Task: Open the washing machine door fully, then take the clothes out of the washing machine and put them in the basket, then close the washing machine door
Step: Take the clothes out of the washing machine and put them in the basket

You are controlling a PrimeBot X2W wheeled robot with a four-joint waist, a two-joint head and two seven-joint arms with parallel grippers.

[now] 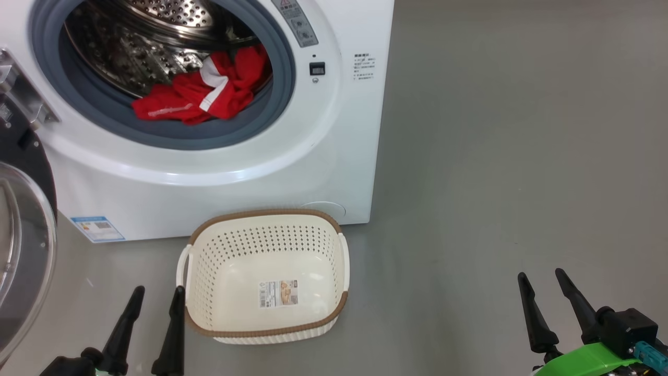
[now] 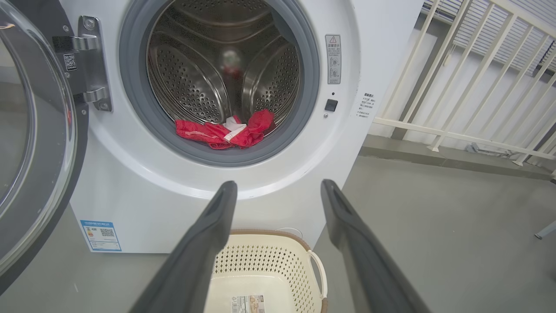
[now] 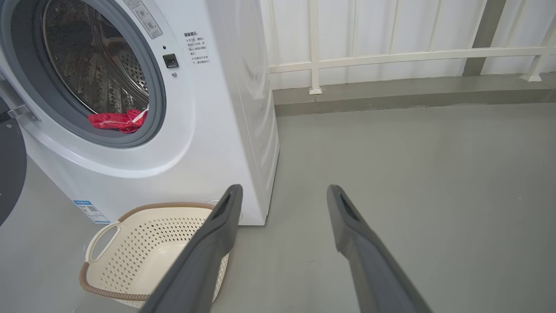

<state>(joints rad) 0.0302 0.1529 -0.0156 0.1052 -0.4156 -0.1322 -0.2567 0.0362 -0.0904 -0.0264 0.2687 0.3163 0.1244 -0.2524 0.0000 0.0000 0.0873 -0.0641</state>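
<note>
The white washing machine [image 1: 334,136] [image 2: 382,56] [image 3: 226,108] stands with its door [image 1: 23,235] [image 2: 34,139] [image 3: 11,161] swung open to the left. Red clothes [image 1: 209,89] [image 2: 226,132] [image 3: 117,121] with white trim lie at the drum's front lip, against the grey seal. The cream basket [image 1: 266,277] [image 2: 260,274] [image 3: 143,252] sits empty on the floor in front of the machine. My left gripper [image 1: 159,295] [image 2: 278,187] is open, low, just left of the basket. My right gripper [image 1: 543,279] [image 3: 282,191] is open, off to the right over bare floor.
Grey floor [image 1: 496,156] spreads to the right of the machine. A cream railing [image 2: 469,87] [image 3: 391,56] runs along a raised kerb behind and to the right. A blue label [image 1: 97,228] sits low on the machine's front.
</note>
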